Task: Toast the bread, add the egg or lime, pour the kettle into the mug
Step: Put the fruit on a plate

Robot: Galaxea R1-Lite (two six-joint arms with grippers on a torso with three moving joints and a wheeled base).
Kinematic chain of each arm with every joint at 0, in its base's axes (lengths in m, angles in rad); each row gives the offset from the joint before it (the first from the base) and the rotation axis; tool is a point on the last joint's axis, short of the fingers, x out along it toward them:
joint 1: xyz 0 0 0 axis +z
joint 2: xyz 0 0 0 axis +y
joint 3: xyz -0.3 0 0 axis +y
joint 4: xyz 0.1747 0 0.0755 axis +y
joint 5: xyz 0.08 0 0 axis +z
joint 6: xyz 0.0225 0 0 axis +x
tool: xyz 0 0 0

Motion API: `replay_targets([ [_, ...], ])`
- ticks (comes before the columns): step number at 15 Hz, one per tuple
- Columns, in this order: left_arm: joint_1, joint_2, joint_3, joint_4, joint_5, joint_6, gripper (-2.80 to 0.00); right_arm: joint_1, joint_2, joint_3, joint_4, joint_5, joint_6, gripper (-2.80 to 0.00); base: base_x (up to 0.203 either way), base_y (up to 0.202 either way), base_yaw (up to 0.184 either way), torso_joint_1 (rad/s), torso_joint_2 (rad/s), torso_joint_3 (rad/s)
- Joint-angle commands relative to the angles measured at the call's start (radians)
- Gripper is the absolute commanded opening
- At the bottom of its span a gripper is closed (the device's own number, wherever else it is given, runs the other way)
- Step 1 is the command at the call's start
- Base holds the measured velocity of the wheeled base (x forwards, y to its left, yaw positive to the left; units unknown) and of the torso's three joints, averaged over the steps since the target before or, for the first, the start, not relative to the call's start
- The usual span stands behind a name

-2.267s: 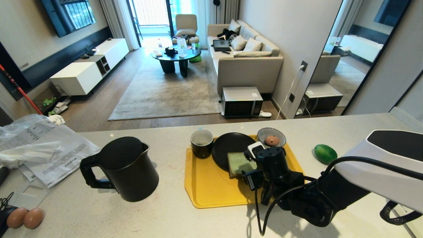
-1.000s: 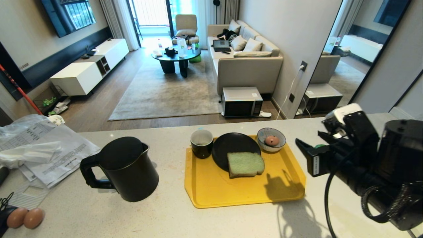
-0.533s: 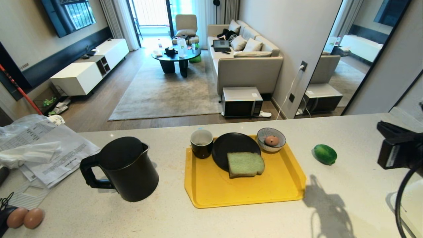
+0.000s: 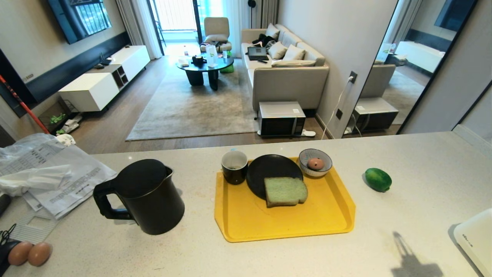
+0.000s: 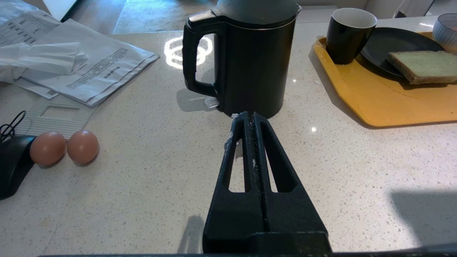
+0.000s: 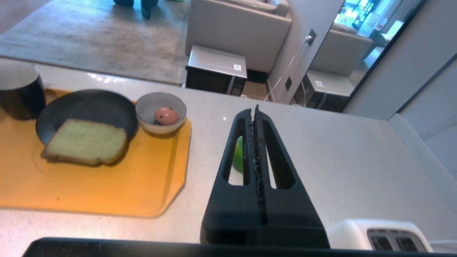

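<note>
The pale green bread (image 4: 285, 191) lies half on a black plate (image 4: 269, 169), on the yellow tray (image 4: 246, 219). An egg (image 4: 316, 163) rests in a small striped bowl (image 4: 316, 172). The black mug (image 4: 234, 166) stands on the tray's far left corner. On the counter to the tray's right lies the lime (image 4: 378, 179), and the black kettle (image 4: 148, 196) stands to its left. My right gripper (image 6: 254, 109) is shut and empty, back near the counter's right side, the lime (image 6: 238, 154) behind its fingers. Close before the kettle (image 5: 246, 53), my left gripper (image 5: 249, 115) is shut and empty.
A white toaster (image 4: 474, 238) sits at the counter's near right corner. Papers and a plastic bag (image 4: 50, 173) cover the far left. Two brown eggs (image 4: 29, 254) lie at the near left beside a black object. Beyond the counter is a living room.
My right arm has drawn back from the tray to the right and out of the head view, leaving the bread on the plate. Its gripper has shut. The left arm has not moved.
</note>
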Motion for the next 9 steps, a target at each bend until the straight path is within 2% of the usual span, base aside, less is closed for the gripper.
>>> replay_targets([
  [1,0.0,0.001,0.001,0.0,0.0,0.0,-2.8,-0.035,-0.107,0.054,0.007,0.012,-0.001,-2.8,0.0,0.0,0.0,0.0,0.0,0.0],
  [6,0.0,0.001,0.0,0.0,0.0,0.0,-2.8,-0.037,-0.329,0.132,0.228,0.018,-0.001,-2.8,0.0,0.0,0.0,0.0,0.0,0.0],
  [9,0.0,0.001,0.0,0.0,0.0,0.0,-2.8,-0.043,-0.456,0.241,0.28,0.018,-0.002,-2.8,0.0,0.0,0.0,0.0,0.0,0.0],
])
